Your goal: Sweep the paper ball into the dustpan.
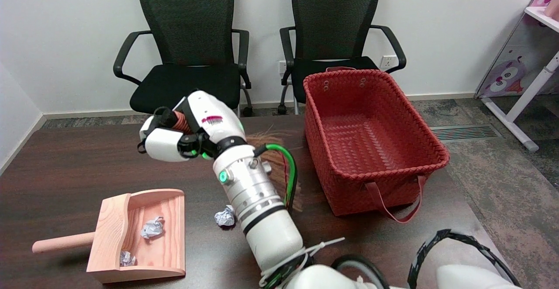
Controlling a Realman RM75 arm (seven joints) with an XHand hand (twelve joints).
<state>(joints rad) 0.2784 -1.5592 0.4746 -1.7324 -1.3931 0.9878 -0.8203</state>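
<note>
Two crumpled balls are already seen inside the wooden dustpan (139, 232), while one paper ball (225, 215) is left on the desk (65, 171), just beside the forearm and a little apart from the pan's open mouth. The right hand (174, 138) is clamped on the brush handle (177, 121), whose bristles (279, 166) trail behind the arm. Open desk is judged available between ball and pan; the red basket (371, 149) crowds the right side.
</note>
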